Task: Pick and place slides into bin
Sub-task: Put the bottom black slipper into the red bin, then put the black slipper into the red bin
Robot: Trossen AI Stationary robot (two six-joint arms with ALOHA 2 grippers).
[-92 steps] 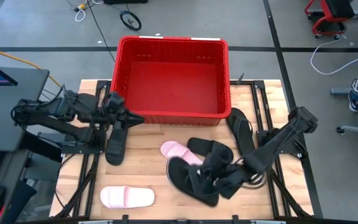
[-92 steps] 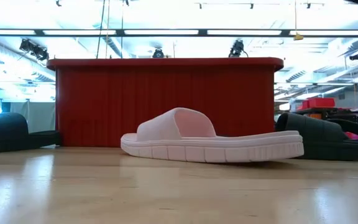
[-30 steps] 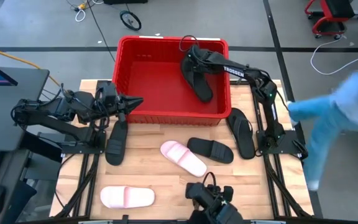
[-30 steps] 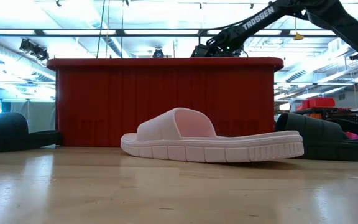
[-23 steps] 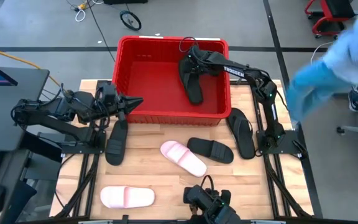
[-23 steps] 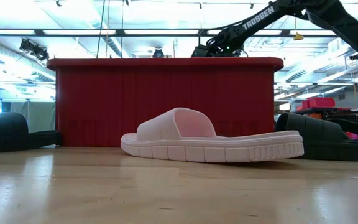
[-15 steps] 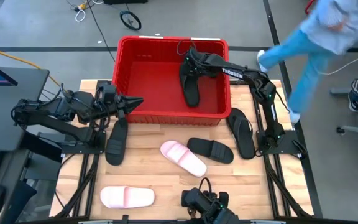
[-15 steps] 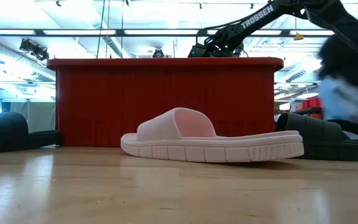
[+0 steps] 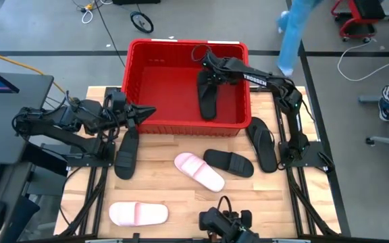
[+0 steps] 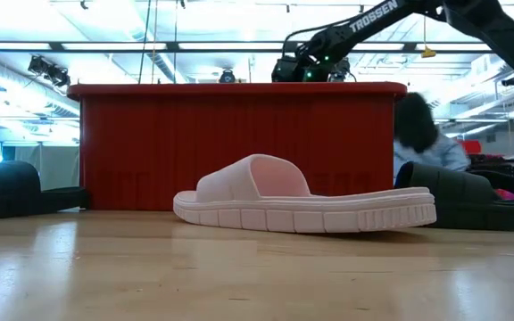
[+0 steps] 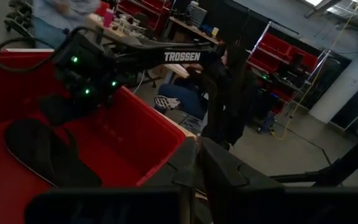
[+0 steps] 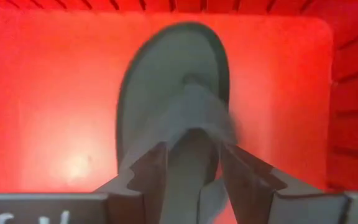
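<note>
The red bin stands at the table's far middle. My right gripper hangs open over its right half. Below it a black thong-strap slide lies flat on the bin's floor, and my fingers stand apart on either side of its straps. My left gripper is shut and holds nothing, just outside the bin's near left wall. On the table lie a black slide, two pale pink slides, a black wide-band slide and a black flip-flop.
A dark camera unit sits at the table's near edge. A person walks past on the floor beyond the far right corner. In the low view, one pink slide lies in front of the bin's wall.
The black flip-flop under my right gripper has gone from over the table's near right part into the bin, down onto its floor. My right gripper has moved from over the table's near right part to over the bin's far right part. A person has walked from the table's right side toward the far side.
</note>
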